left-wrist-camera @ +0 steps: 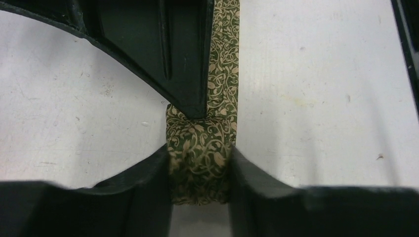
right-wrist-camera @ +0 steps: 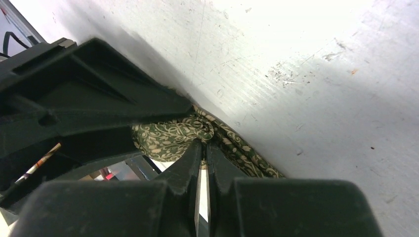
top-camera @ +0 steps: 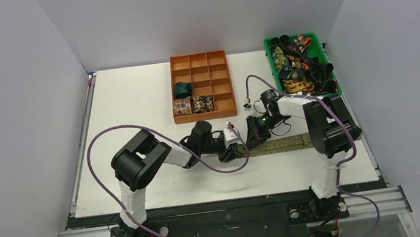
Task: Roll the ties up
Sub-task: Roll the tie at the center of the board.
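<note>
An olive-gold patterned tie [top-camera: 284,143] lies as a flat strip on the white table, with its left end wound into a small roll [left-wrist-camera: 200,143]. My left gripper [left-wrist-camera: 199,150] is opening around that roll, one finger at each side. My right gripper [right-wrist-camera: 204,143] is shut on the fabric at the roll's core [right-wrist-camera: 168,138], its jaws almost touching. In the top view the left gripper [top-camera: 233,151] and the right gripper [top-camera: 254,138] meet at the strip's left end. The right gripper's black finger [left-wrist-camera: 173,49] reaches down onto the roll in the left wrist view.
An orange compartment tray [top-camera: 206,116] behind the grippers holds a teal roll [top-camera: 181,89], a floral roll [top-camera: 181,105] and a dark roll [top-camera: 203,102]. A green bin [top-camera: 271,61] at the back right holds several loose ties. Purple cables [top-camera: 97,142] loop from both arms.
</note>
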Available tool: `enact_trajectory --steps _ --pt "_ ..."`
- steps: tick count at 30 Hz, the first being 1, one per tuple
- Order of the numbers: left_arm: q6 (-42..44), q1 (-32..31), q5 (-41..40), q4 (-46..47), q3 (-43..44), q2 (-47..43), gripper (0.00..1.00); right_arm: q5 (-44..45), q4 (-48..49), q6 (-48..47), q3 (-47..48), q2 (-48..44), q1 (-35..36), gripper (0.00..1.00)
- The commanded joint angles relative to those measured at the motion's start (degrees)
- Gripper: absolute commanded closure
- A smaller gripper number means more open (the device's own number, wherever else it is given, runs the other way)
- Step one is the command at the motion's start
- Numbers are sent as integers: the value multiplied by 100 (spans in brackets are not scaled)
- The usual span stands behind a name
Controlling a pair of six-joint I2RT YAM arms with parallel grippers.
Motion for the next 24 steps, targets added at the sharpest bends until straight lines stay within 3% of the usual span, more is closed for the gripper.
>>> enact_trajectory --steps 1,3,9,17,24 --pt "-22 63 -86 -430 -218 -61 47 484 83 -214 -6 -6 16 100" --pt "-226 149 94 57 -405 -235 32 763 -58 -352 -5 99 40 100" --pt "-438 216 461 504 -542 -453 27 1252 -177 -477 24 242 142 100" --pt "-1514 60 476 1839 -232 364 36 1633 -217 -586 20 331 184 100" --pt "-2192 -69 294 3233 -283 1057 53 1710 -149 -597 12 326 189 100"
